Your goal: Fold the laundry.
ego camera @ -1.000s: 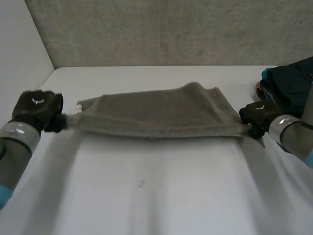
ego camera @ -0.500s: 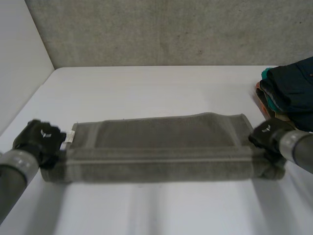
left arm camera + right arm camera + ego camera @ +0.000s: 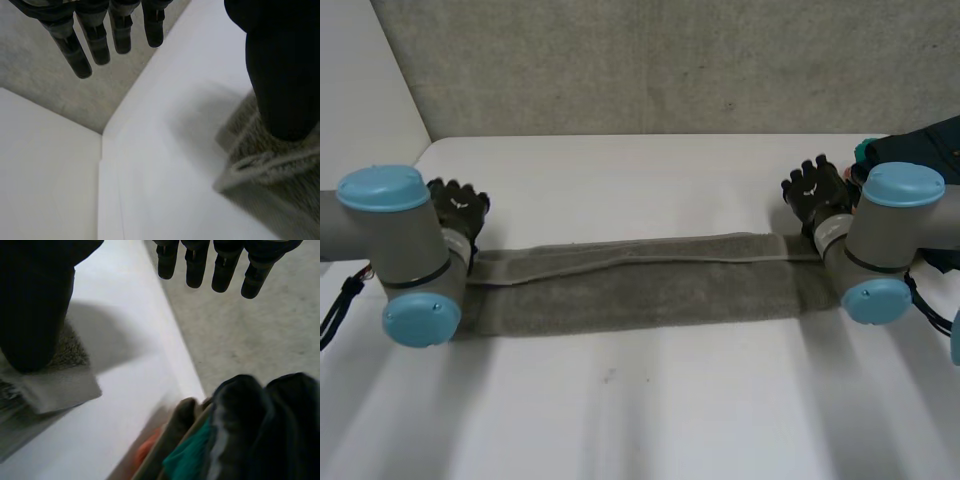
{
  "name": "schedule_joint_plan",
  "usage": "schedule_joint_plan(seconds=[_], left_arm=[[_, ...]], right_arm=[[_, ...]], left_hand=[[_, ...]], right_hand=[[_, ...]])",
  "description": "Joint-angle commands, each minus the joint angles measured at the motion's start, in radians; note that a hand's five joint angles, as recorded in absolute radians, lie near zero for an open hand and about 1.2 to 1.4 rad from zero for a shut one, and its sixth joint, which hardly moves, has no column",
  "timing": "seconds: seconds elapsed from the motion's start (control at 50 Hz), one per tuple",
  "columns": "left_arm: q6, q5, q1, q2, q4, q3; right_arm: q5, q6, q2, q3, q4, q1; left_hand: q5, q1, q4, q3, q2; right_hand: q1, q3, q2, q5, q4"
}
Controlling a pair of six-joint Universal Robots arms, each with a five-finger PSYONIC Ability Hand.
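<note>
Towel [image 3: 640, 285] now folded flat, left hand [image 3: 458, 208], right hand [image 3: 815, 190] uncurled

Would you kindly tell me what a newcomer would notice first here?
A grey towel, folded into a long narrow band, lies across the white table between the arms. The left hand and the right hand sit at its two ends, fingers straight, thumbs above the cloth. A dark pile of clothes is stacked at the table's right edge.
</note>
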Motion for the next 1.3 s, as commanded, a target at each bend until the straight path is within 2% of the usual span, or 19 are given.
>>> schedule_joint_plan(seconds=[0.02, 0.1, 0.14, 0.22, 0.3, 0.48, 0.56, 0.66, 0.74, 0.82, 0.9, 0.96, 1.06, 1.18, 1.3], left_arm=[[-0.021, 0.008, -0.015, 0.074, 0.003, 0.024], [-0.032, 0.017, -0.017, 0.144, 0.0, -0.031], [-0.032, 0.051, -0.017, 0.189, 0.004, -0.084], [-0.026, 0.17, -0.014, 0.222, 0.003, -0.163], [-0.018, 0.264, -0.006, 0.212, 0.006, -0.213], [0.02, 0.269, 0.032, 0.02, 0.007, -0.119], [0.037, 0.269, 0.046, -0.046, 0.036, -0.029], [0.036, 0.272, 0.083, -0.144, 0.137, 0.123], [0.02, 0.272, 0.097, -0.188, 0.217, 0.214], [-0.01, 0.273, 0.091, -0.19, 0.242, 0.215], [-0.061, 0.272, 0.069, -0.135, 0.234, 0.147], [-0.092, 0.276, 0.055, -0.017, 0.234, 0.033], [-0.118, 0.279, 0.062, 0.135, 0.234, -0.133], [-0.168, 0.302, 0.057, 0.297, 0.244, -0.321], [-0.199, 0.364, 0.052, 0.364, 0.248, -0.412]], right_arm=[[0.042, 0.099, -0.088, 0.024, -0.02, 0.014], [0.023, 0.169, -0.246, 0.134, 0.017, 0.001], [0.005, 0.18, -0.291, 0.165, 0.037, 0.0], [-0.11, 0.196, -0.34, 0.193, 0.152, -0.019], [-0.142, 0.197, -0.285, 0.169, 0.23, -0.043], [-0.149, 0.219, -0.061, 0.017, 0.218, -0.043], [-0.147, 0.271, 0.016, -0.055, 0.125, -0.034], [-0.118, 0.317, 0.091, -0.106, -0.105, -0.026], [-0.04, 0.308, 0.125, -0.131, -0.295, -0.014], [0.009, 0.315, 0.102, -0.111, -0.334, -0.005], [0.011, 0.317, -0.012, -0.022, -0.258, -0.002], [-0.003, 0.317, -0.119, 0.067, -0.15, -0.008], [-0.061, 0.321, -0.286, 0.219, 0.098, -0.04], [-0.112, 0.323, -0.355, 0.328, 0.307, -0.123], [-0.144, 0.317, -0.354, 0.403, 0.313, -0.173]], left_hand=[[-0.053, -0.019, -0.037, -0.047, -0.044], [-0.053, -0.019, -0.037, -0.047, -0.044], [-0.053, -0.019, -0.037, -0.047, -0.044], [-0.053, -0.019, -0.037, -0.047, -0.044], [-0.053, -0.019, -0.037, -0.047, -0.044], [-0.05, -0.015, -0.033, -0.043, -0.04], [0.003, 0.038, 0.02, 0.009, 0.013], [0.099, 0.134, 0.116, 0.106, 0.109], [0.129, 0.164, 0.146, 0.136, 0.139], [0.129, 0.164, 0.146, 0.136, 0.139], [0.124, 0.158, 0.14, 0.13, 0.133], [0.121, 0.155, 0.137, 0.127, 0.13], [0.112, 0.146, 0.129, 0.118, 0.121], [0.106, 0.14, 0.123, 0.112, 0.116], [0.106, 0.14, 0.123, 0.112, 0.116]], right_hand=[[-0.05, -0.037, -0.035, -0.048, -0.039], [-0.05, -0.037, -0.035, -0.048, -0.039], [-0.05, -0.037, -0.035, -0.048, -0.039], [-0.05, -0.037, -0.035, -0.048, -0.039], [-0.05, -0.037, -0.035, -0.048, -0.039], [-0.05, -0.037, -0.035, -0.048, -0.039], [-0.05, -0.037, -0.035, -0.048, -0.039], [-0.05, -0.037, -0.035, -0.048, -0.039], [-0.05, -0.037, -0.035, -0.048, -0.039], [-0.05, -0.037, -0.035, -0.048, -0.039], [-0.05, -0.037, -0.035, -0.048, -0.039], [-0.05, -0.037, -0.035, -0.048, -0.039], [-0.01, 0.002, 0.004, -0.009, 0.0], [0.122, 0.134, 0.136, 0.123, 0.133], [0.178, 0.19, 0.192, 0.179, 0.189]])
